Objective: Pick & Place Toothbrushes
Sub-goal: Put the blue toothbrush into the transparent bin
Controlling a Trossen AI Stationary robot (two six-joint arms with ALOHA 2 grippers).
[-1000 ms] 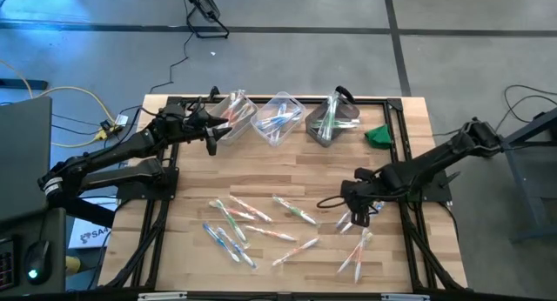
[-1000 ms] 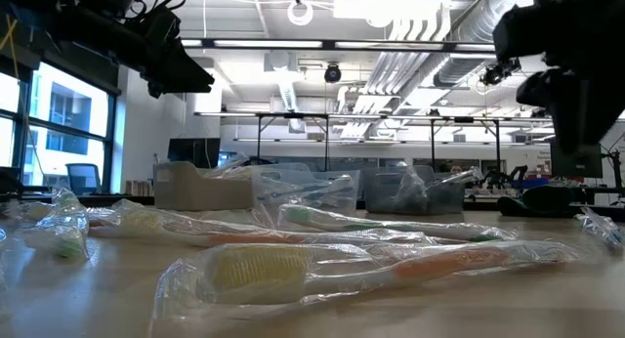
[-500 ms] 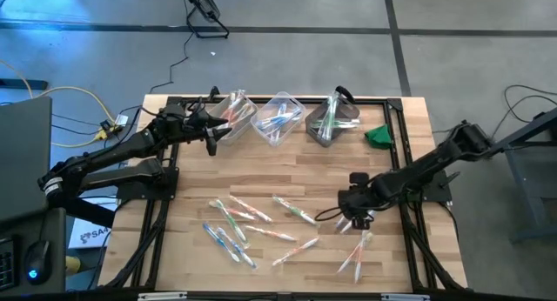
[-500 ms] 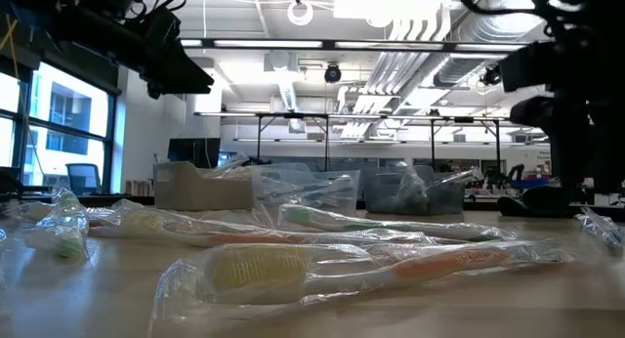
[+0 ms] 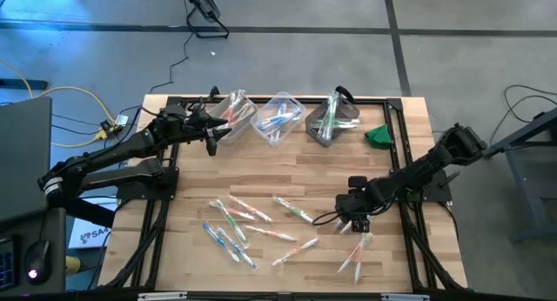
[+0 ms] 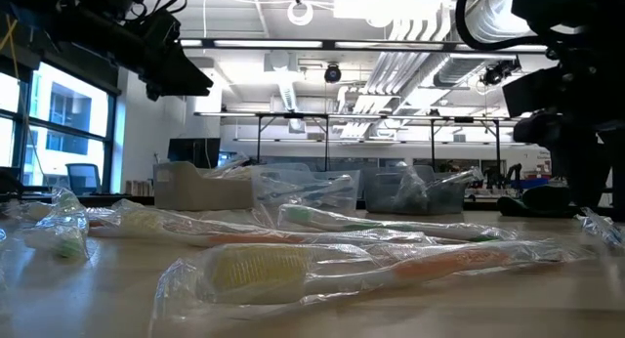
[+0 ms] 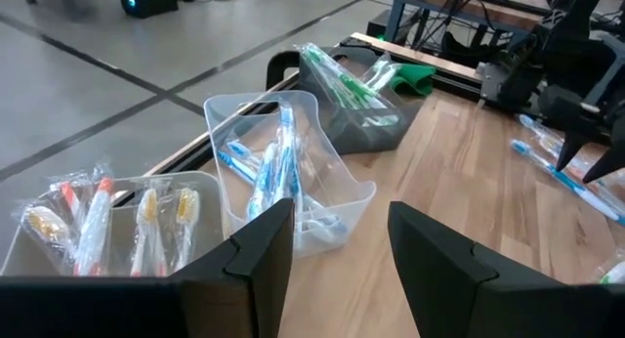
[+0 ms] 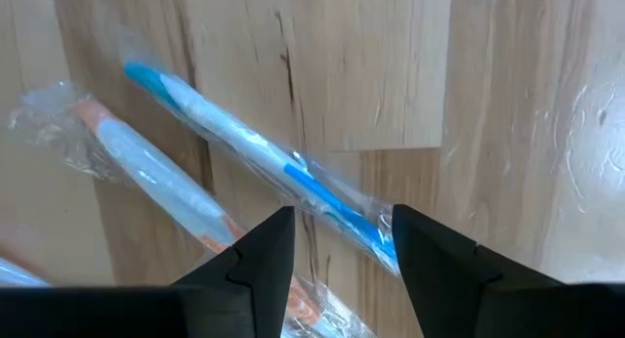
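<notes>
Several wrapped toothbrushes (image 5: 252, 227) lie flat on the near half of the wooden table (image 5: 287, 170). My right gripper (image 5: 355, 221) points down, open, just above a blue-handled toothbrush (image 8: 244, 138). One end of that brush lies below the gap between the fingers (image 8: 256, 255). An orange-handled one (image 8: 156, 177) lies beside it. My left gripper (image 7: 342, 250) hangs open and empty in the air at the far left, in front of the bins. The low view shows a wrapped orange toothbrush (image 6: 391, 265) close up.
Three plastic bins stand along the far edge: one with orange brushes (image 7: 107, 221), a clear one with blue brushes (image 7: 283, 172) and a dark one with green brushes (image 7: 356, 94). A small green object (image 5: 379, 136) lies at the far right. Bare wood lies mid-table.
My right gripper has come down toward the toothbrushes at the near right, shifting slightly toward the near edge and rolling a little about its own axis. The toothbrushes have stayed where they were.
</notes>
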